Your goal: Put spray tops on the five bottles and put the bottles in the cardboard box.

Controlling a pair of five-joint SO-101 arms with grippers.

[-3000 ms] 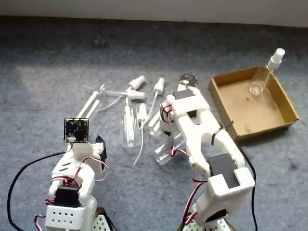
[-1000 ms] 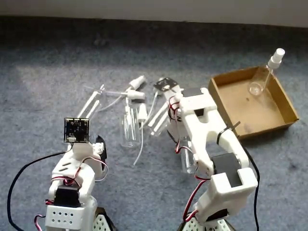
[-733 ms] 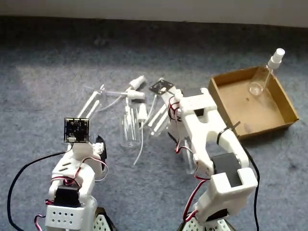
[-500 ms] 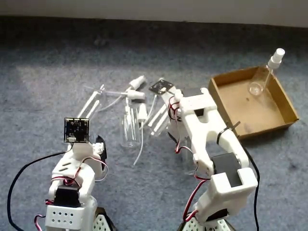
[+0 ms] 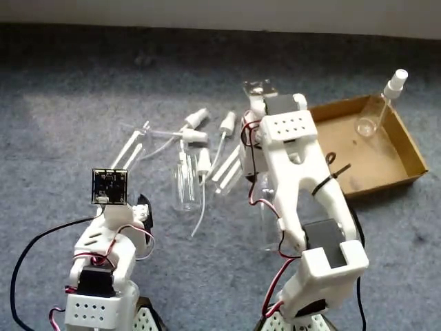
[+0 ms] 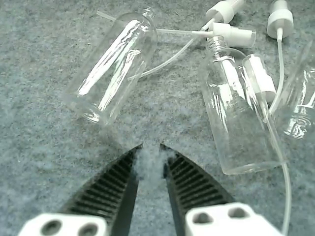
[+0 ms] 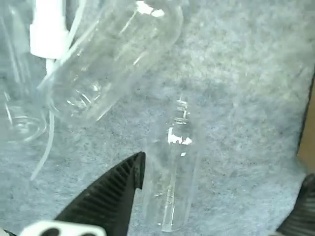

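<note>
Five clear, colourless plastic bottles are seen. The capped bottle [image 5: 386, 103] is fitted with a white spray top and leans in the upper right corner of the cardboard box [image 5: 324, 148]. The box lies open at the right of the high view on the grey, carpet-like counter [image 5: 69, 89].

The other four bottles are uncapped. The leftmost bottle [image 5: 134, 146] lies on its side left of centre. The middle bottle [image 5: 185, 181] lies at the centre with a loose white top against it. The third bottle [image 5: 229, 172] lies just right of it, at the edge of the right arm. Four loose spray tops [image 5: 196, 117], white with thin dip tubes, are scattered about the necks of these bottles at upper centre.

The fourth bottle [image 7: 172, 172] is seen between the fingers of the right claw [image 7: 224, 169], which is spread wide. One black fingertip is just beside the bottle's wall; contact cannot be told, nor whether the bottle stands or lies.

The left claw [image 6: 150, 150] is kept to a narrow gap with nothing in it, and the leftmost and middle bottles lie near its tips
</note>
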